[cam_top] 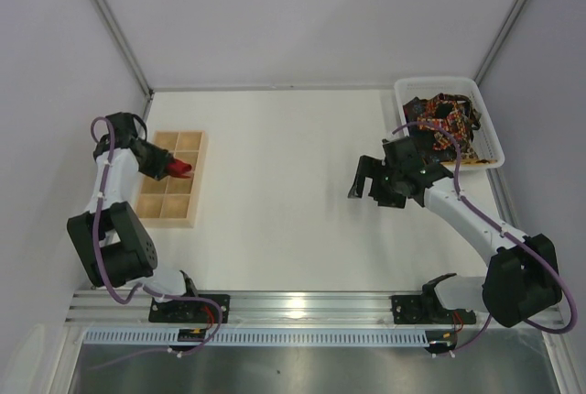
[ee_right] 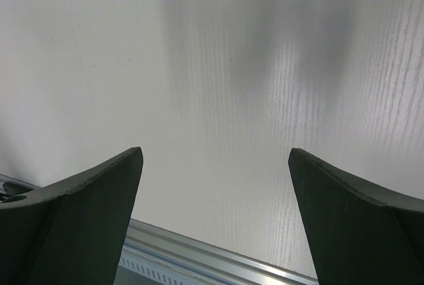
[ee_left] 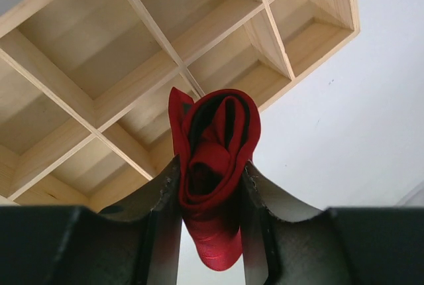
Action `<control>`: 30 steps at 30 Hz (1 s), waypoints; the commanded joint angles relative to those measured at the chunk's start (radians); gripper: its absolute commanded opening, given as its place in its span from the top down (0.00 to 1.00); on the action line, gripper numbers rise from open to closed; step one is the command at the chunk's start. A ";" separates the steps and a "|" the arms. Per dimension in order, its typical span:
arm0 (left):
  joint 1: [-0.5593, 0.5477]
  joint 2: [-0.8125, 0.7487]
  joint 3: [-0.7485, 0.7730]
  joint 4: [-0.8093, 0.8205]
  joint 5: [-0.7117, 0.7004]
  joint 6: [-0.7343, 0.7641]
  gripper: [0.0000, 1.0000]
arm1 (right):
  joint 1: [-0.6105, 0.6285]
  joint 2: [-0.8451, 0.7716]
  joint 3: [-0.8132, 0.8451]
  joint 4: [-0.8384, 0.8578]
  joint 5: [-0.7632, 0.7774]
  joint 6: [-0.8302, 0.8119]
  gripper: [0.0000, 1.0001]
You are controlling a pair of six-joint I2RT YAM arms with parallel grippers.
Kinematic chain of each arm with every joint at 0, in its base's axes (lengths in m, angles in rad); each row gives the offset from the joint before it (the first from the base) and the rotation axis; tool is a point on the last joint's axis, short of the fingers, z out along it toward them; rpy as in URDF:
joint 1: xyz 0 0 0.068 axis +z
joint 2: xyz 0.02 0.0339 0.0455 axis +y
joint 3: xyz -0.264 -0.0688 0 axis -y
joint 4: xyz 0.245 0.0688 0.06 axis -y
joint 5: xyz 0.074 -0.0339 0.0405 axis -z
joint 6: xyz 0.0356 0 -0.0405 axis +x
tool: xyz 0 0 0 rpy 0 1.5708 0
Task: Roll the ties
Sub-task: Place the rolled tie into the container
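My left gripper (cam_top: pixel 176 168) is shut on a rolled bright red tie (ee_left: pixel 213 166) and holds it over the wooden compartment box (cam_top: pixel 170 180), near its right column of cells. In the left wrist view the roll sits squeezed between both fingers (ee_left: pixel 162 199), with the box cells (ee_left: pixel 132 66) behind it. The red roll also shows in the top view (cam_top: pixel 180 169). My right gripper (cam_top: pixel 364 183) is open and empty above the bare table right of centre. The dark patterned ties (cam_top: pixel 446 121) lie heaped in a white tray (cam_top: pixel 494 137) at the back right.
The wooden box has several empty square cells. The white tray stands against the right wall. A metal rail (cam_top: pixel 302 307) runs along the near table edge, also seen in the right wrist view (ee_right: pixel 199 252). Walls close in the left and right sides.
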 commanded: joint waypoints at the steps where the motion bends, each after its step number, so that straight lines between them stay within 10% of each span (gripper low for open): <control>1: 0.008 0.007 0.003 0.026 -0.031 -0.011 0.99 | -0.011 -0.003 -0.014 0.022 -0.008 -0.019 0.00; 30: -0.044 0.175 0.054 -0.062 -0.156 -0.034 1.00 | -0.022 -0.014 -0.029 0.020 -0.005 -0.011 0.00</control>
